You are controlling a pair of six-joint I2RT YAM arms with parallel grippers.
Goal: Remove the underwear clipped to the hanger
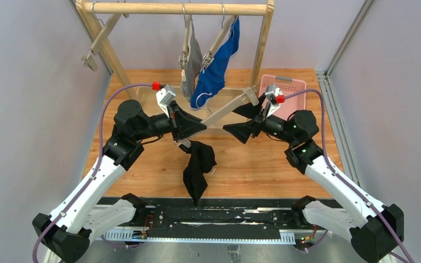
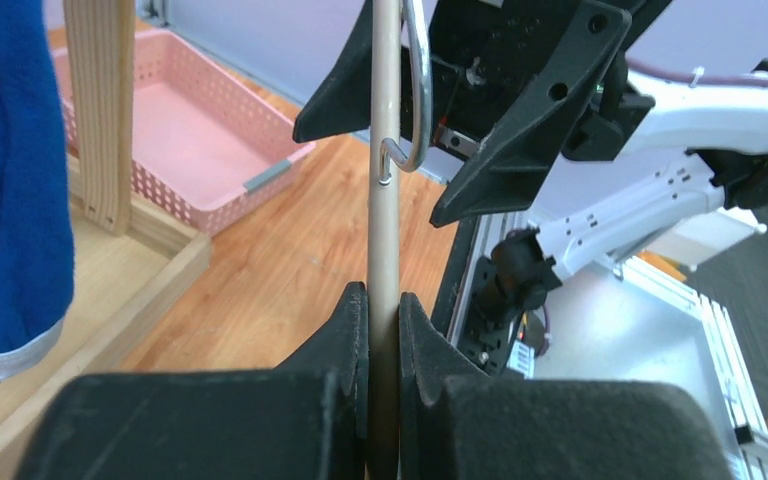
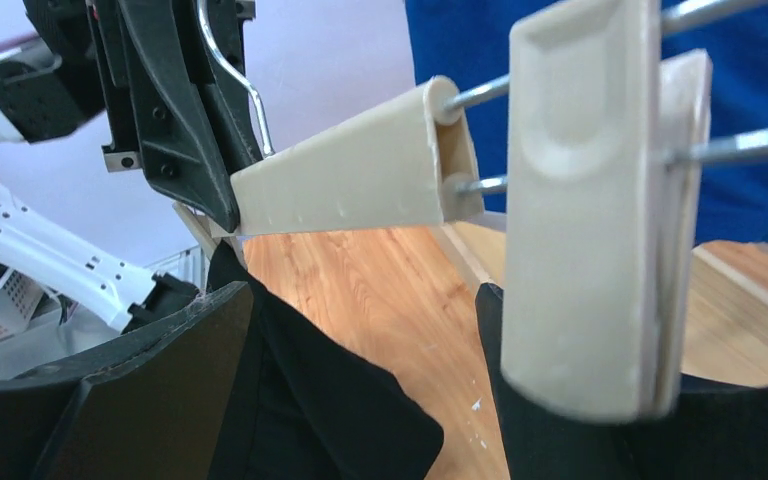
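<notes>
While the left gripper (image 2: pixel 383 305) clamps on the wooden hanger (image 2: pixel 385 150), black briefs (image 1: pixel 198 164) dangle below it; right gripper (image 3: pixel 360 310) gapes, end clip (image 3: pixel 585 200) beside its back finger

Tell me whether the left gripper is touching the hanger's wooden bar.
Touching. In the left wrist view the left gripper is shut on the hanger bar, both fingers pressed against it with no gap.

top: high, rear, wide | wrists: close, facing each other, sharing hanger (image 2: pixel 385 230)
</notes>
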